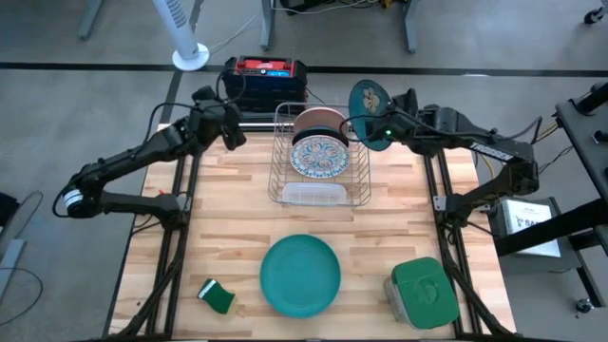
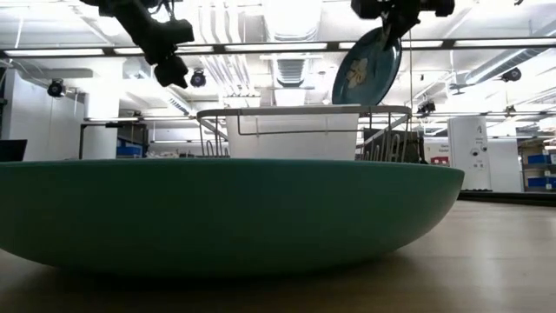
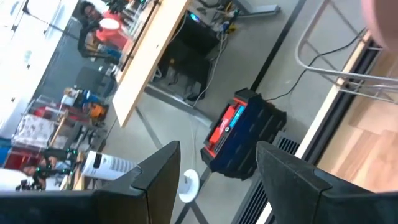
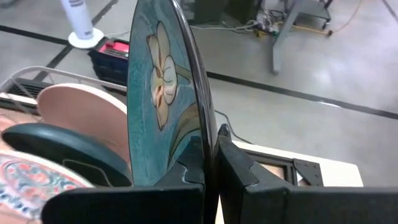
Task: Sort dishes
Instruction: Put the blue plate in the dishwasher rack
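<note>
A wire dish rack stands at the table's far middle. In it a salmon-pink plate and a white ornamented plate stand on edge. A dark teal plate with a pale flower hangs above the rack's far right corner, with my right gripper shut on it. A bright teal-green plate lies flat on the table's near middle. My left gripper hovers open with nothing between its fingers, left of the rack near the far edge. My right gripper pinches the dark teal plate's rim between its two fingers, one on each face. The fingers come from the table's right, slanting down. The plate stands on edge, slightly tilted, lifted clear above the rack.
A square green-lidded container sits at the near right, a small green sponge at the near left. A white tray lies in the rack's near end. A black and red box stands just beyond the far edge.
</note>
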### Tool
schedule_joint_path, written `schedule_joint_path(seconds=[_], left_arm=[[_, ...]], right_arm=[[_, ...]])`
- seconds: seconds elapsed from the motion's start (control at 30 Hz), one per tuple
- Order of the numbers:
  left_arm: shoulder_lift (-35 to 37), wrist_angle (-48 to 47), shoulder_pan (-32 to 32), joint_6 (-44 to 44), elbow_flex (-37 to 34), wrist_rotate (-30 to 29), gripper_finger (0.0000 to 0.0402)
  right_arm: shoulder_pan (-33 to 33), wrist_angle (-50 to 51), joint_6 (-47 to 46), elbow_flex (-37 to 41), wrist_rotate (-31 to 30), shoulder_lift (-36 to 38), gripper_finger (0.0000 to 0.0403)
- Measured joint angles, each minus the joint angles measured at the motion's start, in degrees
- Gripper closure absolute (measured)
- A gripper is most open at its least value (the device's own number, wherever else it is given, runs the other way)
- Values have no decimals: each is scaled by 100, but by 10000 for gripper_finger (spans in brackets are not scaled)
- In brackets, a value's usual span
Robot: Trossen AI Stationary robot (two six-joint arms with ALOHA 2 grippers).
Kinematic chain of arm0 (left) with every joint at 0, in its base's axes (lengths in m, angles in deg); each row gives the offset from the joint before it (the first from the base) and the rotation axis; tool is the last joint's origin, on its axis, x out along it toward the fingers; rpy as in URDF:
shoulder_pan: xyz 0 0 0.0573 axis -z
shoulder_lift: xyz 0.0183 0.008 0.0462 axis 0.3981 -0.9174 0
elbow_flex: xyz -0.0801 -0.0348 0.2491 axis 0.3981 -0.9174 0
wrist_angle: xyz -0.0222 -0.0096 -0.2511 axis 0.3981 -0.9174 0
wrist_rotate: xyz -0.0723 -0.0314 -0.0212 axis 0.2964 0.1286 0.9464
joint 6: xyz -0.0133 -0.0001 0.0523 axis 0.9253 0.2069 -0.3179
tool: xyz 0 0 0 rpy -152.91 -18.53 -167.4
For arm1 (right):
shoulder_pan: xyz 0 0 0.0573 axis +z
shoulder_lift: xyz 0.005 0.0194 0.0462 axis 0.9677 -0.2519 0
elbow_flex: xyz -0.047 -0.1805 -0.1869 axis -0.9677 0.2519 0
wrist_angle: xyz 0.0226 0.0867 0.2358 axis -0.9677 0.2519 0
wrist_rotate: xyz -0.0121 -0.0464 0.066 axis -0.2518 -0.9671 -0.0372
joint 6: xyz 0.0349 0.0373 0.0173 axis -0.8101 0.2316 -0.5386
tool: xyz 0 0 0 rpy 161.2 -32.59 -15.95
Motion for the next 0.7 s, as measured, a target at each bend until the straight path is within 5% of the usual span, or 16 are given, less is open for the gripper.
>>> schedule_joint_path(seconds=[0.7], left_arm=[[-311,-2,-178,162,-7,282,201]], right_arm=[[-65,402,-1021,11,29,-1257,400]])
